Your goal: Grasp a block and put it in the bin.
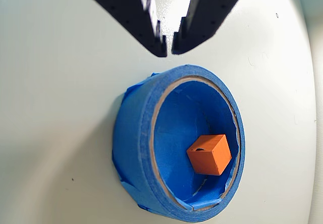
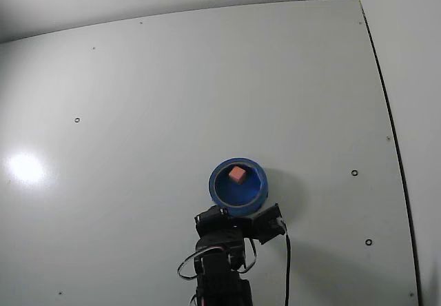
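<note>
A small orange-salmon block [image 1: 209, 154] lies inside the round blue bin [image 1: 132, 148], resting on its blue floor toward the right side in the wrist view. In the fixed view the block [image 2: 237, 174] shows as a pinkish cube in the far part of the bin [image 2: 219, 197]. My black gripper [image 1: 168, 49] hangs just above the bin's rim at the top of the wrist view, its fingertips nearly touching with nothing between them. In the fixed view the arm sits right below the bin, and the fingertips are hidden there.
The bin stands on a plain white table [image 2: 138, 99] with small dark screw holes. The arm's black body and cables [image 2: 224, 261] fill the bottom centre of the fixed view. A table edge [image 2: 387, 113] runs down the right side.
</note>
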